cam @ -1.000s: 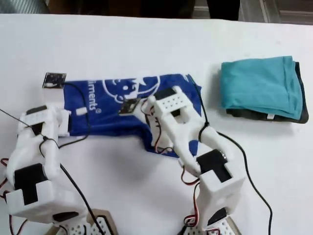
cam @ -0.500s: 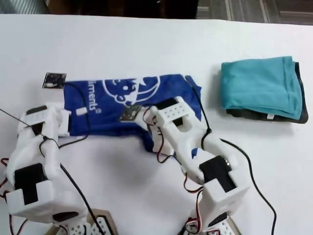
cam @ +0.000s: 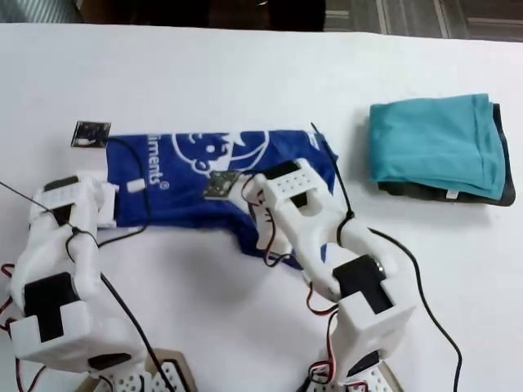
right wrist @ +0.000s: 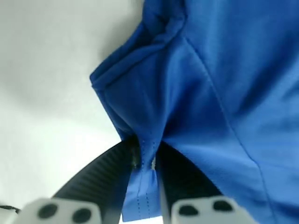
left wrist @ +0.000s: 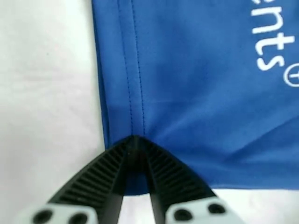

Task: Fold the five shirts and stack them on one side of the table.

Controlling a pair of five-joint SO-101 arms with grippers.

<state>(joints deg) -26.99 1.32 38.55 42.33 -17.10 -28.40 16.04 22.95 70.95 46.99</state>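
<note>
Little shifted since a second ago: right arm is in nearly the same place, and about as much of the far right corner of the blue shirt shows beyond it. Left arm is unchanged.

Item 1, blue shirt. I log it lying mostly flat on the white desk, left of centre, long side running left to right, white print facing up. Its near right part is bunched into a gathered flap under the right arm. In the left wrist view the shirt shows a stitched hem running along its left edge; in the right wrist view the cloth rises in folds.

Item 2, left jaws. Closed together, tips meeting on the hem at the near left corner of the shirt, with blue cloth between them.

Item 3, right jaws. Pinched tight on a doubled fold of the blue cloth, a stitched edge caught between them, the fold lifted off the desk.

Item 4, folded stack. A teal shirt lies folded on top of a dark shirt at the right side of the desk, well apart from the blue shirt. The dark one shows along the near and right edges beneath the teal.

Item 5, black cable. It trails across the left part of the blue shirt from the left arm.
</note>
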